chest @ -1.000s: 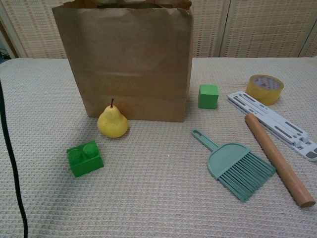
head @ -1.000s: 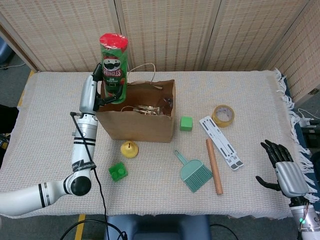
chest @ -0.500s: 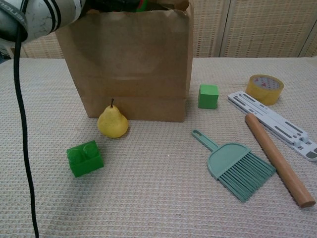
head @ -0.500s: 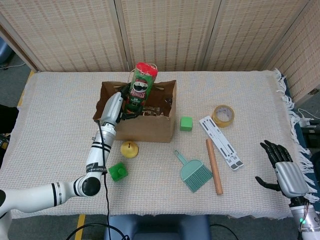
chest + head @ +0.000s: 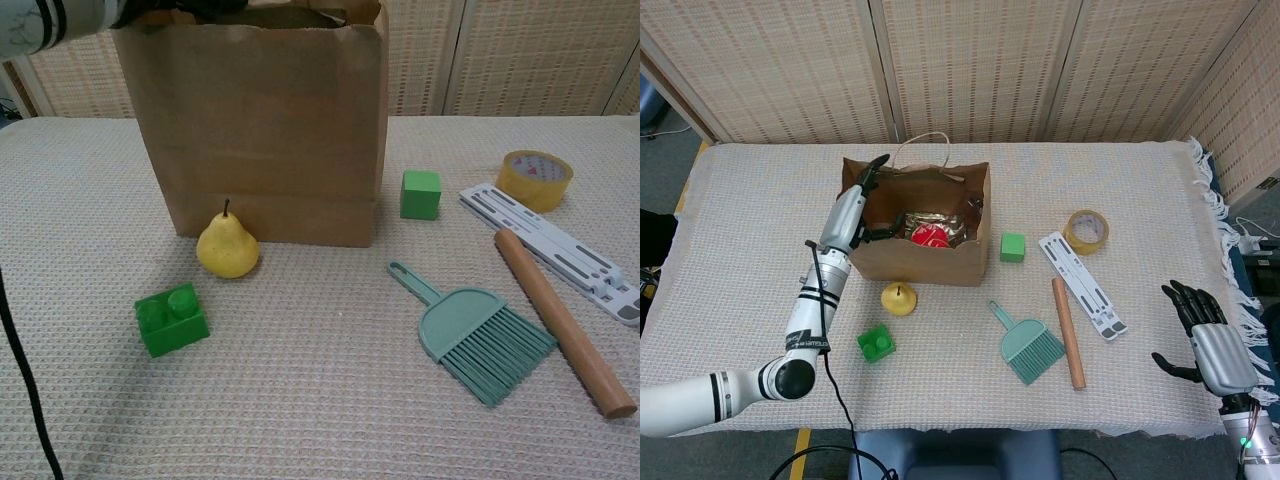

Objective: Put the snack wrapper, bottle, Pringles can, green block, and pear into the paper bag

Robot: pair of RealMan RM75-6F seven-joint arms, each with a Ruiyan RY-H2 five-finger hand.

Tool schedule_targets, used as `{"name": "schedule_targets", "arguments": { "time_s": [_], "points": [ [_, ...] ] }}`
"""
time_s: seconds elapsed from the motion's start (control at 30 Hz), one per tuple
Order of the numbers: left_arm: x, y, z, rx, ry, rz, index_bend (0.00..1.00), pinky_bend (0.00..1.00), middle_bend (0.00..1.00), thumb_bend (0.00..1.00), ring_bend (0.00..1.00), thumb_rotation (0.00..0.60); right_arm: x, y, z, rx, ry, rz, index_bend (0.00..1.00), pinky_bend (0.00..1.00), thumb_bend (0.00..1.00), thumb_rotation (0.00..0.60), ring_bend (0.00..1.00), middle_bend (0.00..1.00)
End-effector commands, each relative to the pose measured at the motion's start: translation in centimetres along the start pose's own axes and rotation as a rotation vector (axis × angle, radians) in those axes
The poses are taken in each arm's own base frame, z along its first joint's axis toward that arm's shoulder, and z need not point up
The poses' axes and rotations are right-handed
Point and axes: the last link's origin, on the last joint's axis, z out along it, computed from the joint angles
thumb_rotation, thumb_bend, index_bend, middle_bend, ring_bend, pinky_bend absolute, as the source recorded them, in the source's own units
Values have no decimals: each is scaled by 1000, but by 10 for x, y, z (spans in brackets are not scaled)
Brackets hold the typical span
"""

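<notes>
Pringles can (image 5: 931, 235) rests inside paper bag (image 5: 925, 258), red lid up, among crinkled foil.
Left hand (image 5: 862, 196) hangs over the bag's left rim, fingers (image 5: 876, 163) spread and released, grasping nothing. Right hand (image 5: 1208, 343) sits at the bench's (image 5: 1140, 190) right edge, fingers apart, empty. Pear (image 5: 227, 245) stands just beside the bag's front wall; green block (image 5: 172, 319) lies near it, toward the bench front. Green cube (image 5: 420, 194) sits right of the bag.
</notes>
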Motion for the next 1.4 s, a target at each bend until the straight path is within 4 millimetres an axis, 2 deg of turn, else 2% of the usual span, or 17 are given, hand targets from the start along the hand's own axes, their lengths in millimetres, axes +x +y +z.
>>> {"name": "schedule_targets", "arguments": {
  "time_s": [0.03,0.1,0.17,0.27,0.33,0.43,0.57,0.7,0.87,0.93,1.0,1.07,1.17,1.3,1.4],
  "points": [
    [35,-2,-10,-13,153,-56,256,382,221,500,228,600,0,0,0,0,-1,0,0,0,114,600,0,0],
    [57,-3,-16,-20,237,-93,420,573,436,540,437,600,-1,0,0,0,0,-4,0,0,114,600,0,0],
    [75,-5,-23,-29,287,-96,504,663,567,564,564,600,-1,0,0,0,1,-6,0,0,114,600,0,0],
    [105,-11,-36,-30,353,-125,522,666,589,569,580,600,-1,0,0,-2,4,-8,0,0,114,600,0,0],
    [125,-23,-48,-8,390,-110,523,667,590,572,580,600,-1,0,0,-4,7,-8,0,0,114,600,0,0],
    [148,-51,-69,60,407,-35,542,665,591,573,580,600,-1,0,0,-5,7,-6,0,0,114,600,0,0],
    [161,-89,-105,148,360,41,563,655,589,574,580,600,-2,-1,0,-4,3,-10,0,0,114,600,0,0],
    [149,-113,-135,183,269,60,563,649,587,575,578,600,-4,-2,1,-2,-3,-12,0,0,114,600,0,0],
    [110,-139,-166,135,10,290,557,642,579,574,556,600,-5,-3,2,-2,0,-18,0,0,114,600,0,0],
    [94,-149,-177,77,-106,400,527,606,548,560,519,600,-5,-3,3,-2,1,-19,0,0,114,600,0,0],
    [80,-158,-186,-3,-222,540,439,522,456,517,432,600,-5,-3,3,-2,1,-20,0,0,114,600,0,0],
    [70,-164,-190,-79,-310,657,202,352,237,446,233,600,-5,-3,3,-2,3,-20,0,0,114,600,0,0],
    [58,-170,-193,-220,-409,845,14,158,28,402,25,600,-4,-2,3,-4,4,-17,0,0,114,600,0,0],
    [41,-175,-198,-422,-489,1030,0,108,0,392,0,600,-3,-2,3,-4,4,-14,0,0,114,600,0,0],
    [29,-181,-201,-505,-537,1088,0,105,0,383,0,600,-3,-2,3,-5,3,-11,0,0,114,600,0,0]
  ]
}}
